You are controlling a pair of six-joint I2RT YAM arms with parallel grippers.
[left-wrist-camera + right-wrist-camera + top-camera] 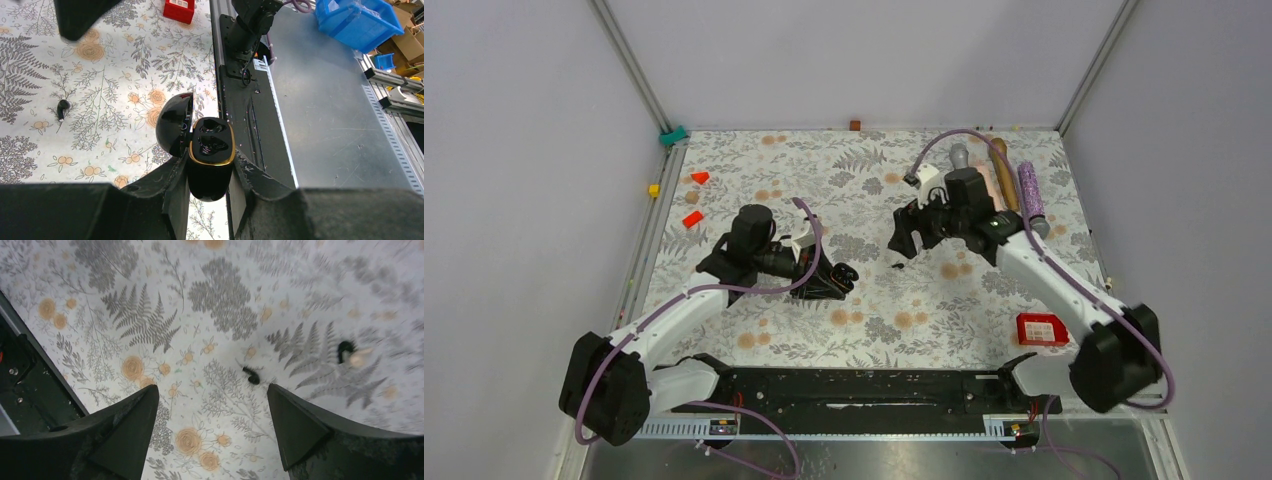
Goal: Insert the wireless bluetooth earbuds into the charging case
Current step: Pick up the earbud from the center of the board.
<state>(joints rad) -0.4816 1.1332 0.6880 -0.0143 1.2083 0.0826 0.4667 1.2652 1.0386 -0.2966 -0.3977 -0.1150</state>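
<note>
The left gripper (209,170) is clamped on the open black charging case (212,142), its lid swung aside. Farther out, the right gripper (211,390) hangs wide open above the flowered table (150,325), holding nothing. One earbud (251,375) lies below it and another earbud (345,351) lies beyond.

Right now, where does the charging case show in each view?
Top external: charging case centre-left, at the left gripper tip.
Left wrist: bottom centre, lid open, clamped in that gripper.
Right wrist: not in it.
Shared landmark: the loose earbud on the floral cloth, seen in all three.
</note>
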